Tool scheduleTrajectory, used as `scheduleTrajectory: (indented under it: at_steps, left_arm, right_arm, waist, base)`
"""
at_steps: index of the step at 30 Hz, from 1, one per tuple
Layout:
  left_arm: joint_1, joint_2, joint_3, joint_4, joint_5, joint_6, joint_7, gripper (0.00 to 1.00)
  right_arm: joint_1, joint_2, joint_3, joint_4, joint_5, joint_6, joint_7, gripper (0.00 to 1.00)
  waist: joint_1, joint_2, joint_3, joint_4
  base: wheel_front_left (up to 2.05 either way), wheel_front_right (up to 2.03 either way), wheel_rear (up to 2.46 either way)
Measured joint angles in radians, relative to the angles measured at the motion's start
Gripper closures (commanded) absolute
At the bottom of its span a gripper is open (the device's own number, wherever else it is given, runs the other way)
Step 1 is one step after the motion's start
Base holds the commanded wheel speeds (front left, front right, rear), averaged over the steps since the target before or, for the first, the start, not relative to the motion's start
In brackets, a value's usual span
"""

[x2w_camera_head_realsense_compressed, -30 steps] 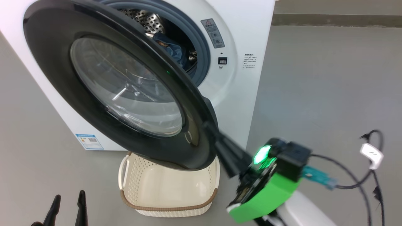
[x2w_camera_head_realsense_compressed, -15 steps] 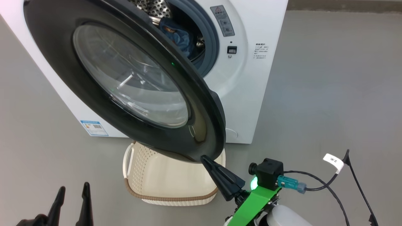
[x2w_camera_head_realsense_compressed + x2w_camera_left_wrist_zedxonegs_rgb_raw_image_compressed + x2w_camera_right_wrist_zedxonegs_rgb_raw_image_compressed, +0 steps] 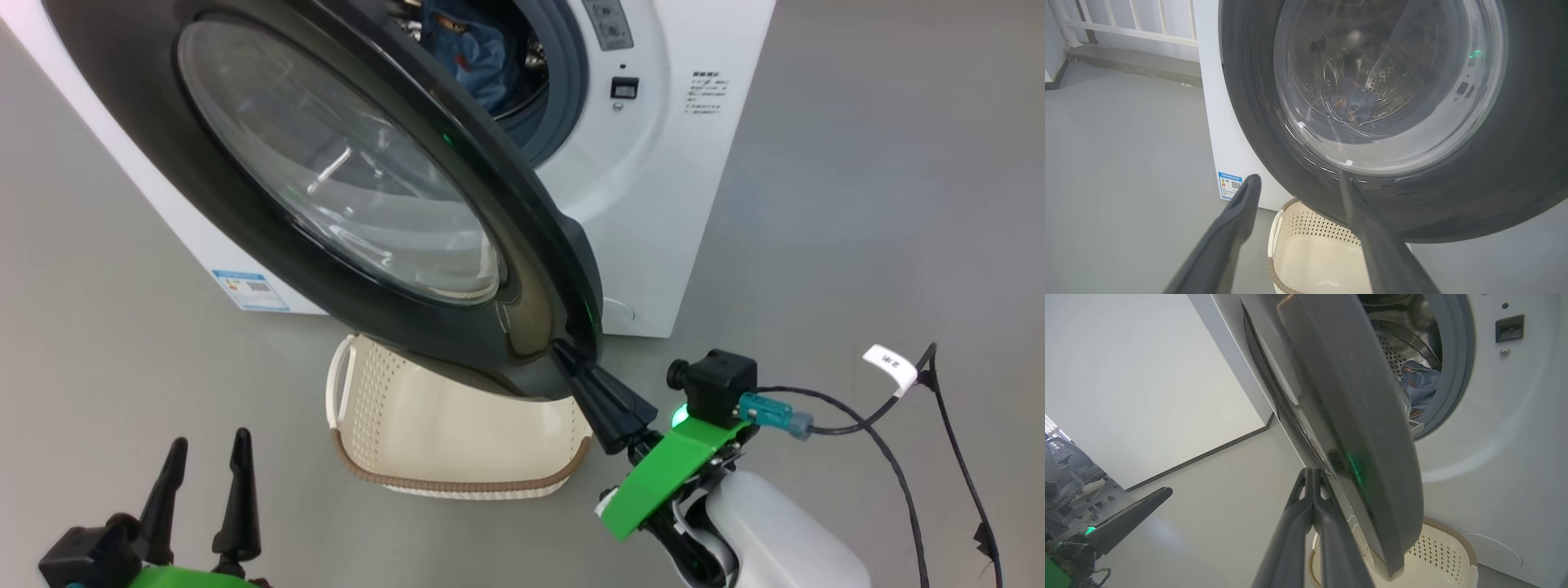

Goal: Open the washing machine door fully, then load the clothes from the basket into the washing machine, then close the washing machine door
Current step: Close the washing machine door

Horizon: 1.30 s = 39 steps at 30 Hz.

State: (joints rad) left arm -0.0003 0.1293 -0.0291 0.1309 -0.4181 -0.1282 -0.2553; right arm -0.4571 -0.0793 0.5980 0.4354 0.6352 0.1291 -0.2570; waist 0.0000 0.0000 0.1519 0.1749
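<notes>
The washing machine (image 3: 678, 204) stands with its door (image 3: 343, 171) swung partly out, black rim toward me. My right gripper (image 3: 562, 349) is shut, and its tips touch the rim's lower right edge; they show against the door (image 3: 1363, 416) in the right wrist view (image 3: 1312, 473). Blue clothes (image 3: 473, 49) lie in the drum, also seen as clothes (image 3: 1419, 384) past the door and clothes (image 3: 1351, 102) through the glass. The cream basket (image 3: 457, 441) sits on the floor under the door, and its visible inside is bare. My left gripper (image 3: 204, 461) is open at the lower left, holding nothing.
Black cables with a white tag (image 3: 890, 359) trail over the grey floor at the right. A blue label sticker (image 3: 253, 290) marks the machine's lower left corner. A white railing (image 3: 1126, 24) runs behind the machine's left side.
The head camera has moved, so the whole view has shifted. My shut right gripper was blurred beside the door's edge, then just under the rim, and now touches the lower right edge. The left gripper stays open.
</notes>
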Motion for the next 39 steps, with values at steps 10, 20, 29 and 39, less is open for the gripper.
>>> scheduleTrajectory:
  at_steps: [10, 20, 29, 39]
  left_arm:
    - [-0.033, -0.005, -0.007, -0.005, -0.010, 0.000, 0.000, 0.00]
    - [-0.081, -0.020, -0.021, -0.021, -0.013, 0.000, 0.000, 0.00]
    - [-0.142, -0.042, -0.047, -0.029, -0.021, 0.000, 0.000, 0.00]
    - [-0.185, -0.059, -0.072, -0.033, -0.031, 0.000, 0.000, 0.00]
  right_arm:
    - [-0.030, 0.012, -0.064, 0.011, -0.011, 0.000, 0.000, 1.00]
    - [-0.116, 0.013, -0.208, 0.027, -0.042, 0.000, 0.000, 1.00]
    - [-0.227, 0.011, -0.323, 0.063, -0.109, 0.000, 0.000, 1.00]
    - [-0.308, 0.011, -0.445, 0.099, -0.141, 0.000, 0.000, 1.00]
  waist:
    - [0.0000, 0.0000, 0.041, 0.020]
    - [0.0000, 0.0000, 0.093, 0.033]
    - [0.0000, 0.0000, 0.155, 0.058]
    - [0.0000, 0.0000, 0.211, 0.094]
  base:
    - [0.00, 0.00, 0.00]
    - [0.00, 0.00, 0.00]
    - [0.00, 0.00, 0.00]
    - [0.00, 0.00, 0.00]
